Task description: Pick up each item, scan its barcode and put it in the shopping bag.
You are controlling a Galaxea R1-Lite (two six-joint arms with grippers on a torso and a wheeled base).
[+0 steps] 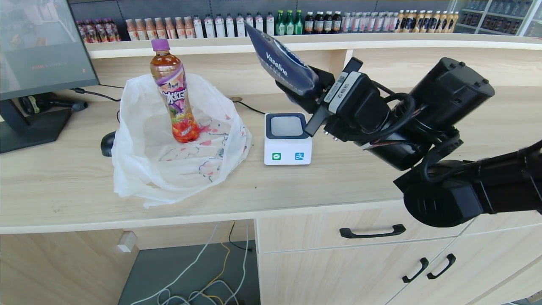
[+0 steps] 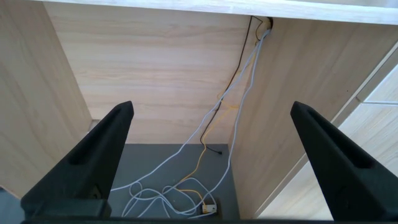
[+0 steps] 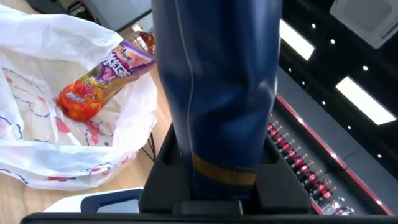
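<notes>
We are looking at a shop checkout. Behind the light wooden surface [image 1: 63,186] runs a long shelf [image 1: 296,40] lined with a row of bottled drinks [image 1: 271,23]. At its far right end we see a glass-fronted cabinet [image 1: 493,19] with more bottles. On the surface stand a monitor [image 1: 38,46] with a handheld barcode reader [image 1: 51,103] by its stand, a small white payment scanner box [image 1: 288,137], and an open white shopping bag [image 1: 178,161] holding a drink bottle [image 1: 175,97]. Under the surface we see drawers [image 1: 360,254] with black handles.
</notes>
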